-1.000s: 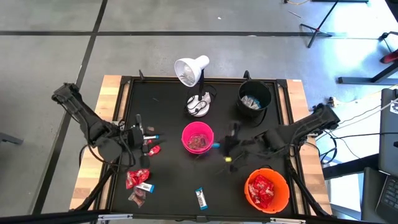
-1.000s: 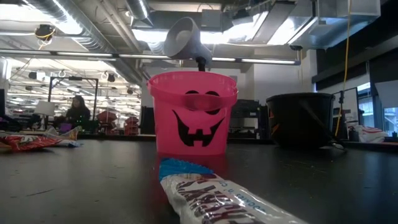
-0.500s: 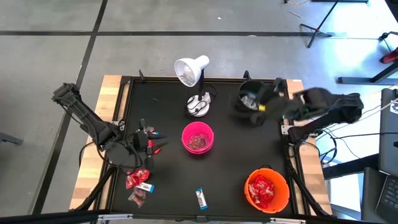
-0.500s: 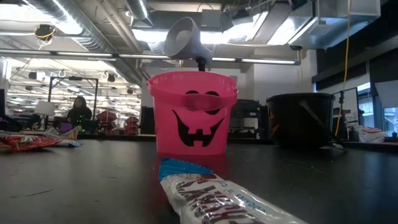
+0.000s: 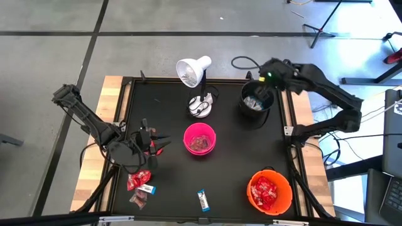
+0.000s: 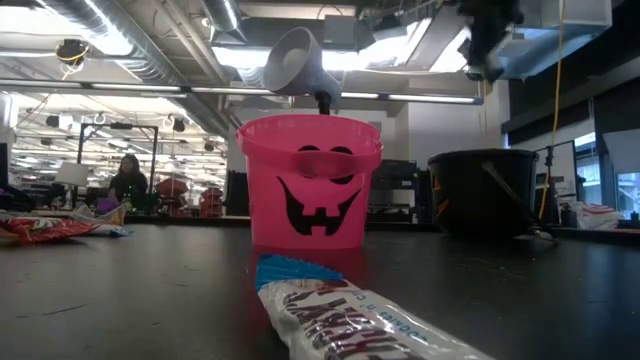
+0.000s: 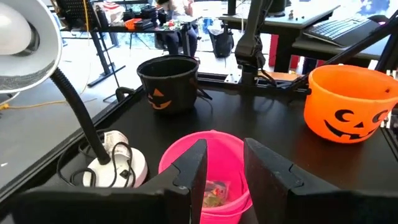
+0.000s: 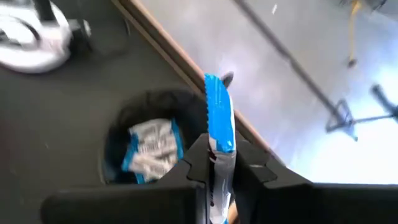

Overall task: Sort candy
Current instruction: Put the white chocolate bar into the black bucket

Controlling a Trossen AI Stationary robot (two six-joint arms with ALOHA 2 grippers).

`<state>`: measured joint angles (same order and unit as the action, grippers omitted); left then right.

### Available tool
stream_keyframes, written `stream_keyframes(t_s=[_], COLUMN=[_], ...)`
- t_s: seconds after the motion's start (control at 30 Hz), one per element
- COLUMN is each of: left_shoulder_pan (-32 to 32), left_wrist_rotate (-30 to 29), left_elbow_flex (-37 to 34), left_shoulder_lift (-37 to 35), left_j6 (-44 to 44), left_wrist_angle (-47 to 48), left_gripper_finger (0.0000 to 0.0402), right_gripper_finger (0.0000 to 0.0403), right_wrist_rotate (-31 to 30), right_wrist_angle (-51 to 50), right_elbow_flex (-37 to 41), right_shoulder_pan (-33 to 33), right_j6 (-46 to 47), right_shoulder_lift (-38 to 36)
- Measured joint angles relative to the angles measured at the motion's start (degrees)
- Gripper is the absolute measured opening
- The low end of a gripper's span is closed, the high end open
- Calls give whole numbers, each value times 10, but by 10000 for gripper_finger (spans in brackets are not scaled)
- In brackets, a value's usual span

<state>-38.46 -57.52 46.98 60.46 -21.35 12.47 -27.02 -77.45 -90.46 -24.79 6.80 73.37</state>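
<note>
My right gripper [image 8: 219,163] is shut on a slim white-and-blue candy bar [image 8: 219,118], high over the black bucket [image 5: 256,100] at the table's far right. That bucket holds more white-and-blue candy [image 8: 149,149]. My left gripper [image 7: 222,163] stands open with nothing between its fingers, left of the pink bucket [image 5: 200,139] and pointing at it. Loose candy lies flat on the table: red packets [image 5: 138,181], a brown one [image 5: 138,199] and a white-and-blue bar [image 5: 202,199]. The orange bucket [image 5: 269,191] holds red packets. My right gripper pinches the bar between its two fingers at the white part [image 8: 219,154] near one end. The blue end [image 8: 216,93] sticks out past the fingertips. The fingers slant downward from above. The bar is lifted clear, over the black bucket's opening.
A white desk lamp [image 5: 195,72] stands on its round base [image 5: 201,105] at the far middle, beyond the pink bucket and left of the black bucket. A red packet [image 5: 157,149] lies beside my left gripper. Beyond the table's far edge, the floor shows lamp stands and desks.
My right gripper has swung with the bar from the table's middle, right of the pink bucket, toward the far edge, rising and turning, and now hangs over the black bucket. My left gripper has shifted a little toward the pink bucket.
</note>
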Motion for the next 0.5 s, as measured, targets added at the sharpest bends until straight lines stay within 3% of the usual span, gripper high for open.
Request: stream_keyframes(t_s=[0.2,0.33,0.5], left_shoulder_pan=[0,2,14], left_wrist_rotate=[-1,-4,-57], left_elbow_flex=[0,0,0], left_shoulder_lift=[14,26,38], left_j6=[-6,0,-18], left_wrist_angle=[0,0,-1], left_gripper_finger=[95,95,96], right_gripper_finger=[46,47,47], right_wrist_rotate=[73,71,72], right_wrist_angle=[11,36,76], right_elbow_flex=[53,84,106], right_shoulder_pan=[-98,-122,-124], right_j6=[-27,-27,-35], right_shoulder_lift=[14,15,15])
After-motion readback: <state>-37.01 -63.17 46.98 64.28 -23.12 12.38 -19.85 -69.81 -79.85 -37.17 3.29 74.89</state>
